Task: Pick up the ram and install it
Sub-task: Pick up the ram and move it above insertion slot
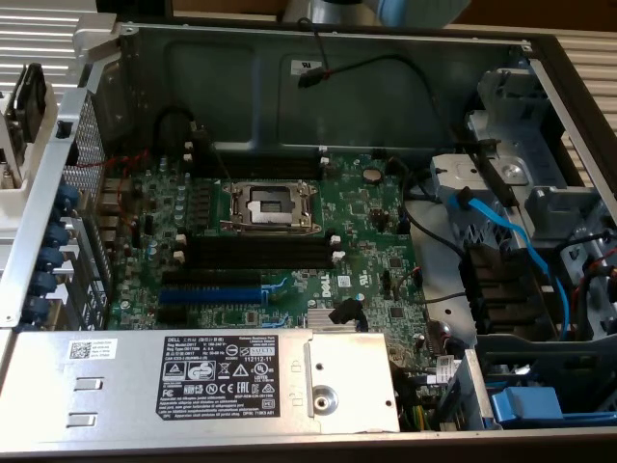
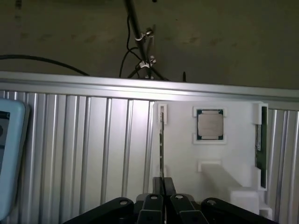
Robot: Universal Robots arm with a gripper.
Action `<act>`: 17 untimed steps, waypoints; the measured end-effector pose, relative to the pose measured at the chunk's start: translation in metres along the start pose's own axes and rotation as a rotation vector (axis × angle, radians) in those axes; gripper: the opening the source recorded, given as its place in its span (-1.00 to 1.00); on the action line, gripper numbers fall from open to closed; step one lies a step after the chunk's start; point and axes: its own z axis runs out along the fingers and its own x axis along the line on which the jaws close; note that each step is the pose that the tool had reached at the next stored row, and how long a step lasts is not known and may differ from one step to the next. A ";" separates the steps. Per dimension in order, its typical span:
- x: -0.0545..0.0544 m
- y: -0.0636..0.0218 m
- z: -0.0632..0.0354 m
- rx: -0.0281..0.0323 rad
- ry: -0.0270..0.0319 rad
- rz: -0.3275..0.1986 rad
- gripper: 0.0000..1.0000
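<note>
- Gripper (image 2: pixel 163 183): fingers drawn together, clamped on the ram near the middle of its length. The two dark finger pads sit flat against the strip's two faces.
- Ram (image 2: pixel 161 140): a thin dark strip seen edge-on, held by the gripper, in line with a narrow groove of the white holder (image 2: pixel 182 154). Its far half runs from the gripper away to a small white clip at the far end. Whether it has left the groove cannot be told.
- White holder: a moulded tray resting on a ribbed metal surface (image 2: pixel 84 149).
- Processor chip (image 2: pixel 210 123): square, lying in its own recess in the holder, beside the ram and apart from it.
- Second strip (image 2: pixel 258 140): dark green, seated in the groove at the holder's other side, well apart from the gripper.
- Pale blue device (image 2: pixel 9 154): at the edge of the ribbed surface, well apart from the holder.
- Computer case, exterior view: open, with the green motherboard (image 1: pixel 366 222) exposed.
- Black memory slots (image 1: pixel 258 253): a row with white end clips, just below the processor socket (image 1: pixel 268 205). All look empty.
- Blue slot (image 1: pixel 210 295): just below the black ones, towards the exterior view's left.
- Step in hand, as judged: the pick-up from the holder.
- Handling note, as judged: the strip is thin and gripped near its middle. A lift straight up, with the wrist kept square and no twist, should carry it clear of the holder. The grip looks centred across the strip's thickness, which helps.
- Risk, as judged: a sideways knock could shift the strip between the pads.
</note>
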 end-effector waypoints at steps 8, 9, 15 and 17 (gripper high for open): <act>0.013 -0.0213 -0.0358 -0.0075 -0.0005 0.000 -0.76; 0.015 -0.0242 -0.0396 -0.0086 -0.0005 0.000 -0.76; 0.025 -0.0457 -0.0482 -0.0125 -0.0009 -0.001 -0.76; 0.027 -0.0537 -0.0493 -0.0134 -0.0010 -0.001 -0.76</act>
